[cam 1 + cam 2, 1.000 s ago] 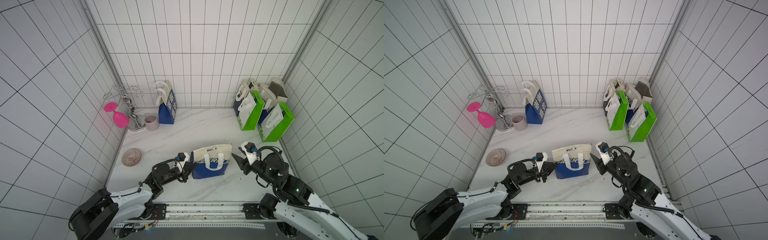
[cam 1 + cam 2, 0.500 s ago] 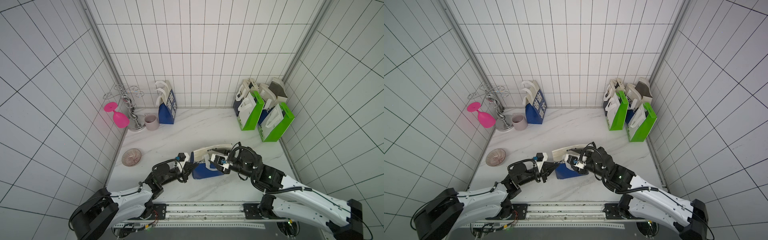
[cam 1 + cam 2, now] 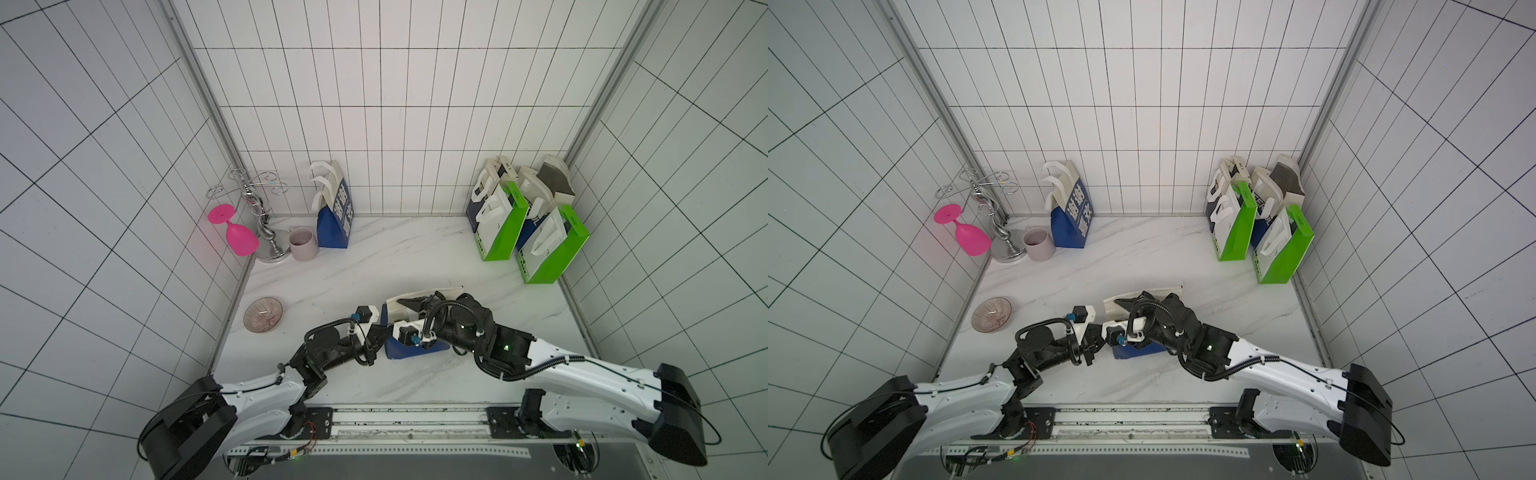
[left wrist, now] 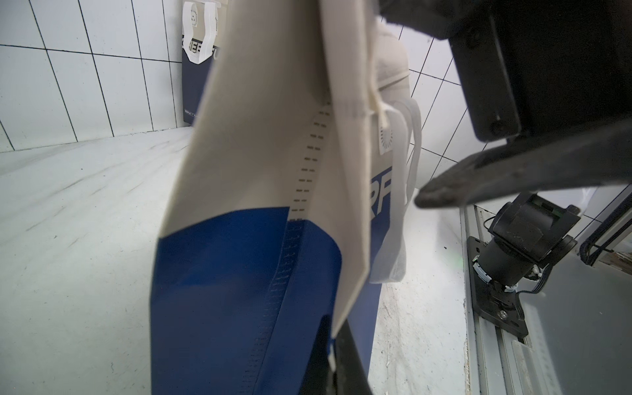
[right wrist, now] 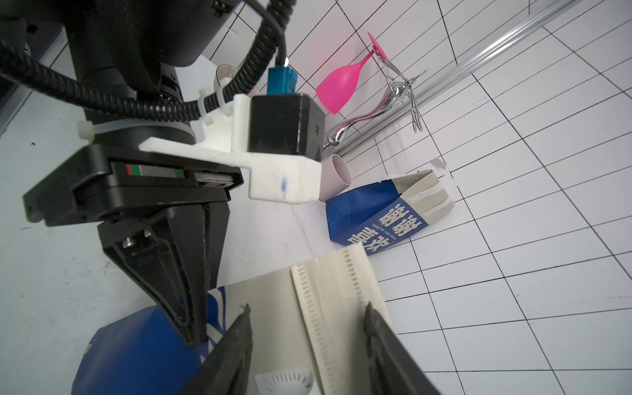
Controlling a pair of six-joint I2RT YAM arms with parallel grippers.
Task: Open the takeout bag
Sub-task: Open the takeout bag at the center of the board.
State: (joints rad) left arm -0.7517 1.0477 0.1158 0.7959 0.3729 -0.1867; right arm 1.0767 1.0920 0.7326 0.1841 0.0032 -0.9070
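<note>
Bag (image 3: pixel 411 354), middle of bench (image 3: pixel 374 257): opening begun, mouth not yet spread.
Left hand (image 5: pixel 195 328) pinched shut on its left edge; right hand (image 5: pixel 306 307) open, straddling its top.

Takeout bag (image 4: pixel 222 290): matt cloth-like sheet, cream over blue, stitched seam.
Worktop (image 3: pixel 374 266): smooth white marble look, faint sheen.
Walls (image 3: pixel 395 124): glossy white tile.
Rack (image 3: pixel 272 252): polished chrome metal.
Wine glass (image 3: pixel 239 240): shiny pink plastic.
Mug (image 3: pixel 302 246): matt lilac, smooth.
Green bags (image 3: pixel 503 232), far right corner: smooth, slightly glossy paper look.
My right gripper (image 5: pixel 306 307): matt black plastic.
My left wrist's camera mount (image 5: pixel 273 178): matt white plastic.
</note>
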